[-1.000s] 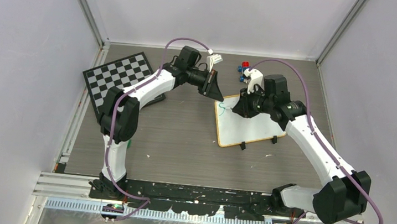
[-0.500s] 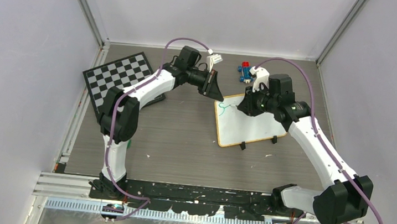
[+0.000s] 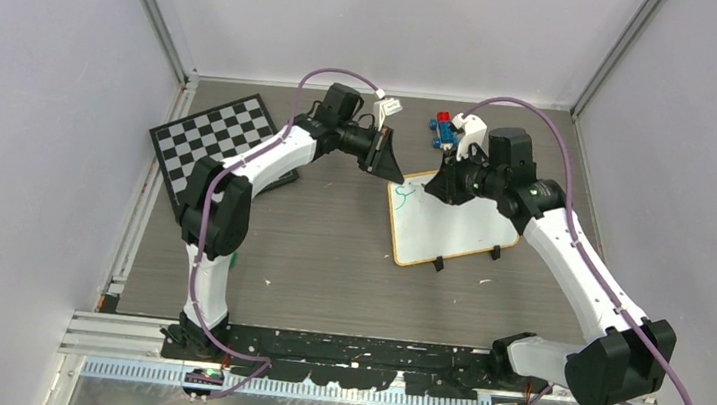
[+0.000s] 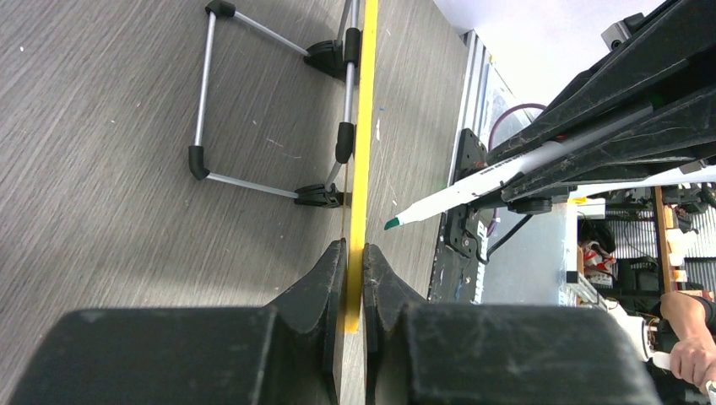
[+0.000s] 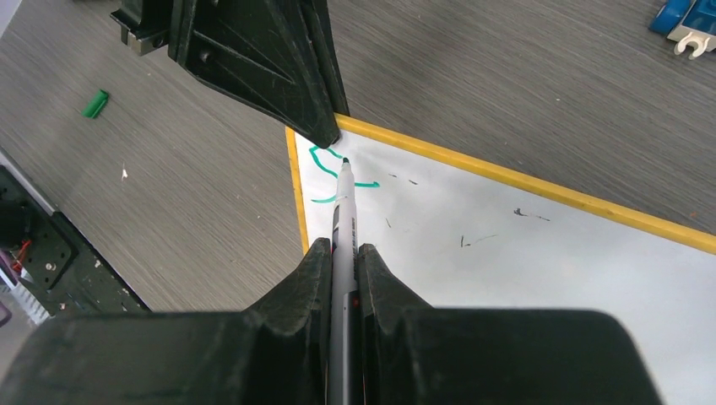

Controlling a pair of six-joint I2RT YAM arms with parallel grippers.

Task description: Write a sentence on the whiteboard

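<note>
Clamped on the marker, the right gripper has just lengthened the first green curl of the sentence at the upper-left corner of the whiteboard, right of frame centre, its edge pinched by the left gripper: writing barely begun.

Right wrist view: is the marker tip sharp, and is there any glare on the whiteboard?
Right wrist: the marker tip and green strokes are sharp; the whiteboard shows soft grey shading, no glare. Top external: the strokes are too small to read. Left wrist: whiteboard seen edge-on only.
</note>
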